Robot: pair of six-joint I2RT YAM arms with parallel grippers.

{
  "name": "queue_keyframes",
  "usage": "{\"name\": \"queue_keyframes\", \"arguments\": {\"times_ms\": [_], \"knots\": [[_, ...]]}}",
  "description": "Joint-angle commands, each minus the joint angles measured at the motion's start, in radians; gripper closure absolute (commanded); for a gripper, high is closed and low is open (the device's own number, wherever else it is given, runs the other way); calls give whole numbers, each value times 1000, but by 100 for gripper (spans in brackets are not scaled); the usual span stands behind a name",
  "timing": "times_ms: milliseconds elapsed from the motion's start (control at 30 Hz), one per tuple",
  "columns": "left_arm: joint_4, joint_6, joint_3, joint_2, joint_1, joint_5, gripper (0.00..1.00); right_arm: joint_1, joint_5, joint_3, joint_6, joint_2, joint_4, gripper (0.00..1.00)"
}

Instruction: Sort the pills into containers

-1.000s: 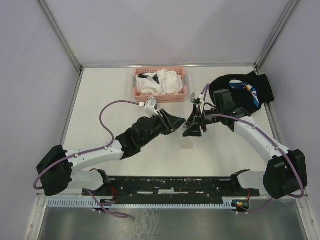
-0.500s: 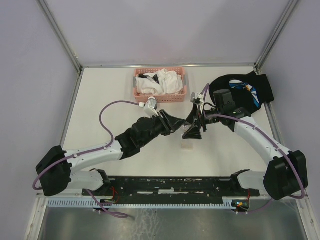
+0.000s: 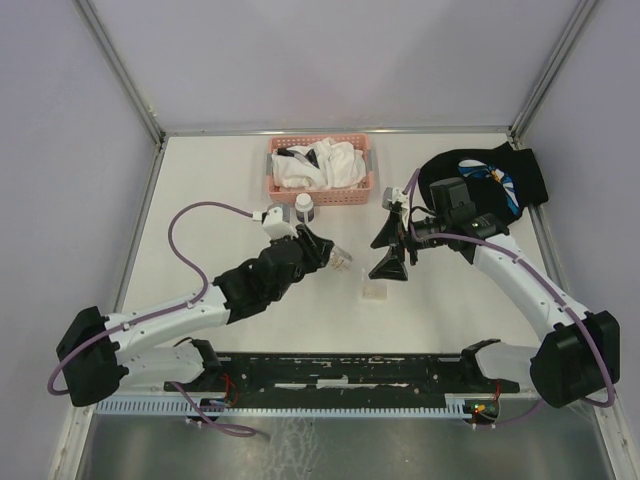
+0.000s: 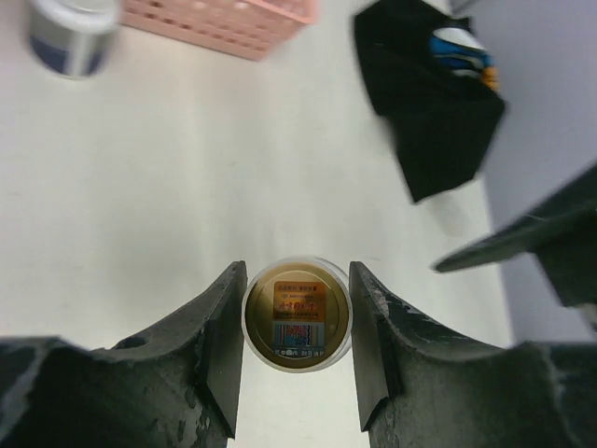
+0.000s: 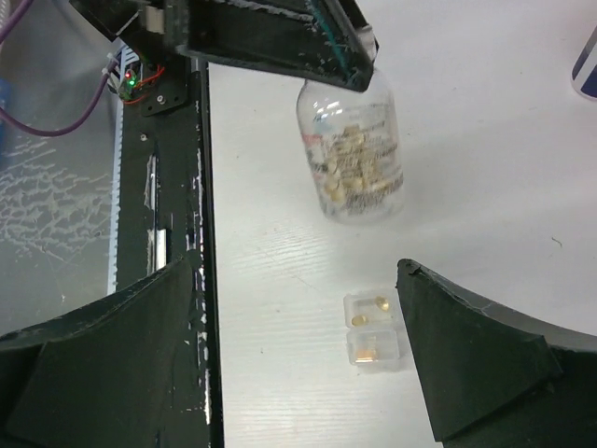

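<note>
A clear pill bottle full of yellow pills lies sideways above the table, and my left gripper is shut on it. The left wrist view shows its round gold-labelled lid pinched between both fingers. The containers are a small clear box on the table, right of the bottle, with yellow pills in its compartments. My right gripper hangs open high above that box. Its wide-spread jaws hold nothing.
A pink mesh basket with white cloths stands at the back. A white-capped blue bottle stands in front of it. A black cloth lies at the back right. The black rail runs along the near edge.
My right gripper has opened wide and stayed over the box. The left arm has drawn back to the left with the pill bottle, uncovering the white-capped bottle by the basket.
</note>
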Motion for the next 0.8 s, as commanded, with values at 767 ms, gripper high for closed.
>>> {"name": "queue_keyframes", "arguments": {"times_ms": [767], "knots": [[-465, 278, 102, 174, 283, -524, 82, 0, 32, 51, -76, -17, -43, 1]]}}
